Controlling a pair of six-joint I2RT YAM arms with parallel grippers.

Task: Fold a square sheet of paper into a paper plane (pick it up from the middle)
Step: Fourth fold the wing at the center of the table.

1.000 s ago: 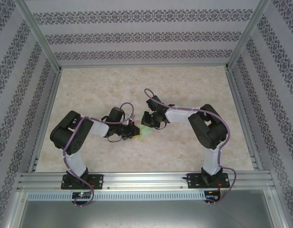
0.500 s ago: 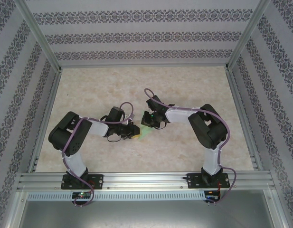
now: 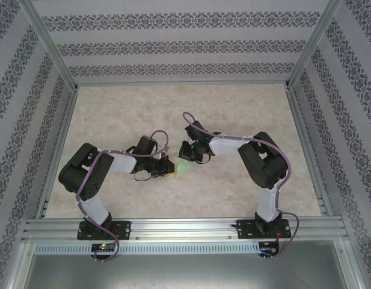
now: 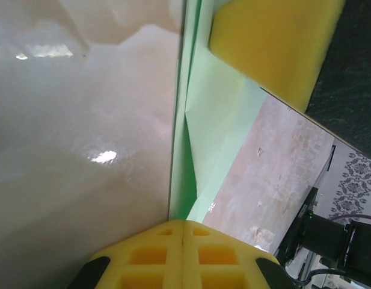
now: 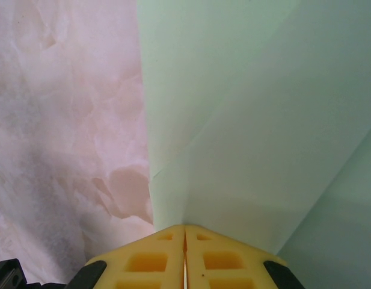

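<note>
Jaws, both pairs, pinching folded paper [image 3: 184, 168] edges; open table [image 3: 233, 108] all around.

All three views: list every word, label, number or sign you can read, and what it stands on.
None can be read. The pale green folded paper is blank, the yellow foam finger pads are unmarked, the patterned wallpaper has only floral ornament, and the small board under the left arm's base is too small to read.
</note>
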